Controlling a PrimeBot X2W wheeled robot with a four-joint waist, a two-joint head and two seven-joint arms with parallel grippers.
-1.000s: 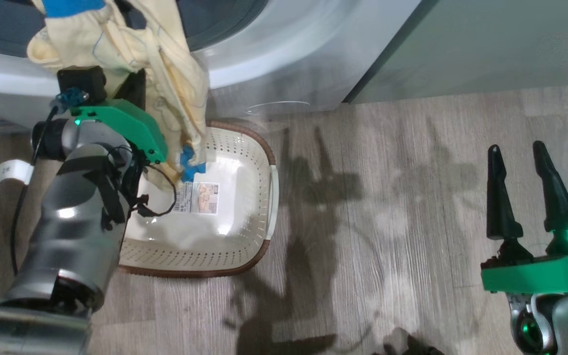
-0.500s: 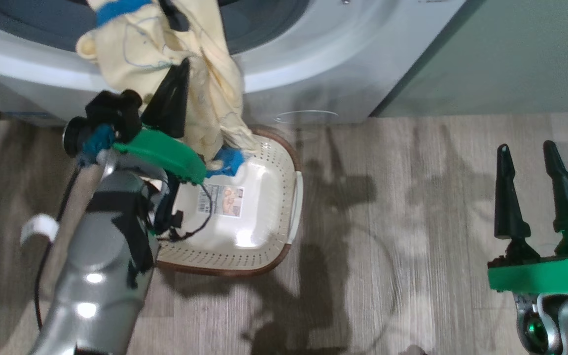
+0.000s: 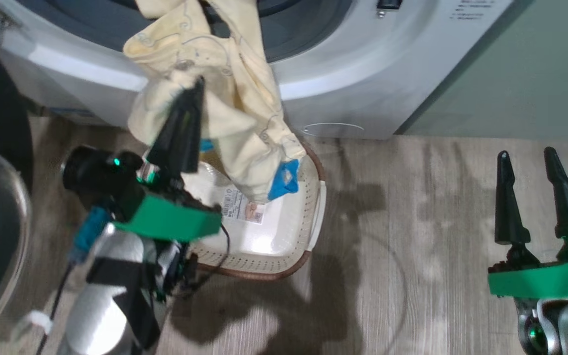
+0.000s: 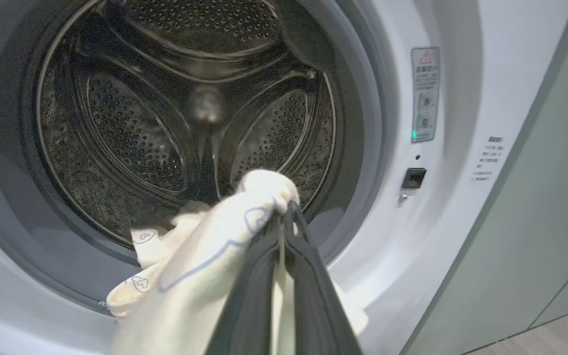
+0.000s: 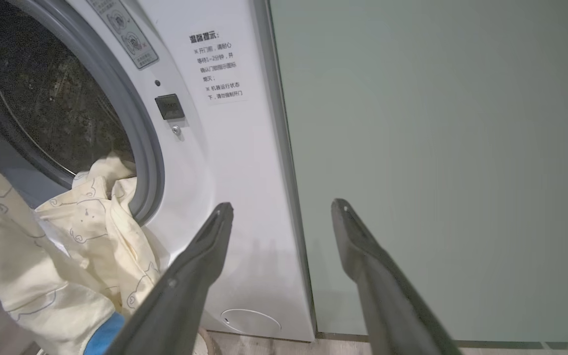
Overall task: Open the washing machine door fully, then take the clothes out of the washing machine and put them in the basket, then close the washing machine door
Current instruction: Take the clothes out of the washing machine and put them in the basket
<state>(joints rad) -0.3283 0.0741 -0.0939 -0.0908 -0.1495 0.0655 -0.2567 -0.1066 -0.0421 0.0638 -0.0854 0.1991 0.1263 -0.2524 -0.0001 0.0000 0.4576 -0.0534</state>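
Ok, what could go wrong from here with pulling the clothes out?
The left gripper pinches a small fold of the clothes; they may slip free. Fabric drapes over the washing machine's grey seal and could snag. The blue cuff hangs near the basket's rim; part might land on the floor.

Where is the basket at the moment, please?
In the head view the basket sits on the floor left of centre, just before the machine, under the clothes that the left claw grips.
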